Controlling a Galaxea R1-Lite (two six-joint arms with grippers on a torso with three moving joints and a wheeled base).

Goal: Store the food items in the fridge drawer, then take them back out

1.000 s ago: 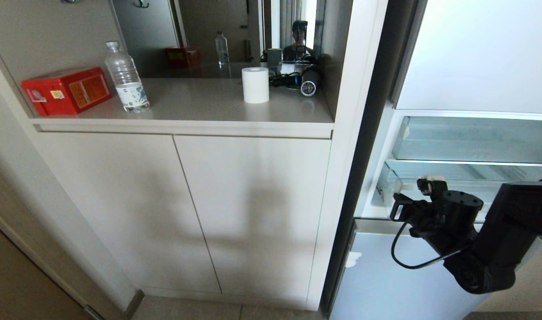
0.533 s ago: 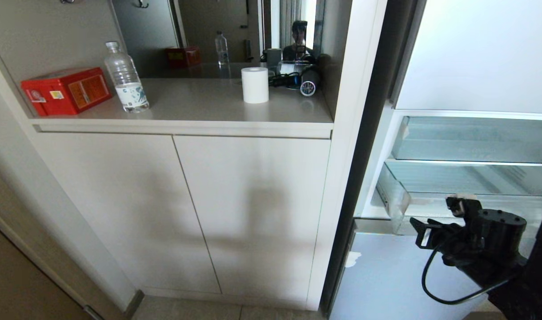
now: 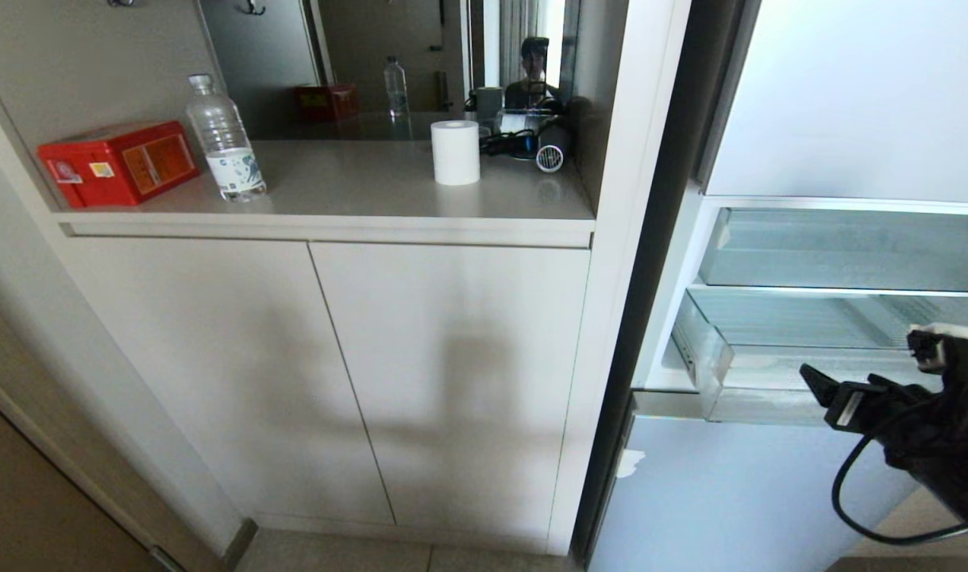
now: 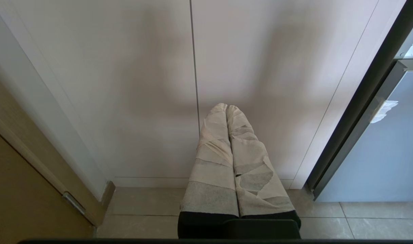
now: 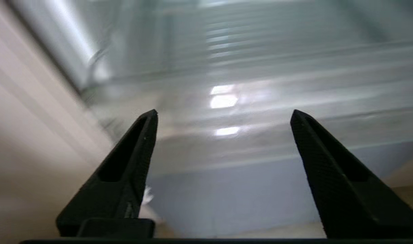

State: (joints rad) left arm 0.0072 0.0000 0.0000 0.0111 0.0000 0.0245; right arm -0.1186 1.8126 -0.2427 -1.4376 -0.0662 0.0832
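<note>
Fridge drawer (image 5: pixel 260 101) blurred, contents indiscernible

The counter (image 3: pixel 356 191) sits above the cabinet doors (image 3: pixel 333 373), left of the fridge (image 3: pixel 841 103). On it, left to right: box (image 3: pixel 118 161), bottle (image 3: pixel 225 139), roll (image 3: pixel 456 151), dryer (image 3: pixel 551 147). The drawer (image 3: pixel 769 373) lies below the tray (image 3: pixel 845 250).

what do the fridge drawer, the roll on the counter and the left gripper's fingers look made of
Fridge drawer: clear glossy plastic, likely; you see through its walls and it catches glare.
Roll: matte white paper, apparently a tissue roll.
Left gripper fingers: wrapped in pale tape or cloth, creased and overlapping; the material beneath is hidden.
</note>
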